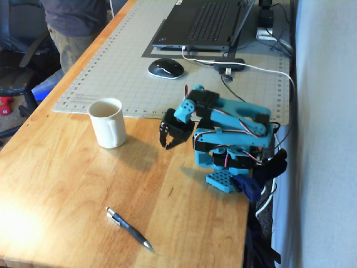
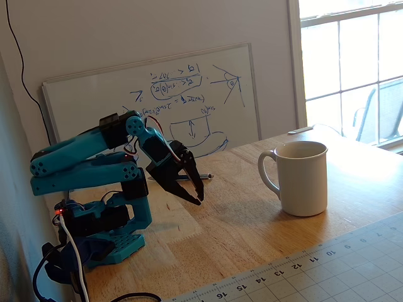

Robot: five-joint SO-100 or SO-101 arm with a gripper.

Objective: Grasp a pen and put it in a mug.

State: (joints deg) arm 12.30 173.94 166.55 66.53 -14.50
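One pen [image 1: 129,228] lies alone on bare wood near the lower edge of the desk [image 1: 67,184] in a fixed view, well apart from the mug [image 1: 108,123] at centre left. Between them the wood is open. Its black tool [image 1: 166,145] hangs empty with jaws narrowly parted, just right of the mug, with a cutting mat [image 1: 122,67], mouse [image 1: 165,68] and laptop [image 1: 203,25] behind.

Pale grey gridded cutting mat [image 1: 128,67] on light wooden table [image 1: 56,190] carries black laptop [image 1: 201,25] and black mouse [image 1: 165,68]; scribbled whiteboard [image 2: 157,100] leans against white wall.
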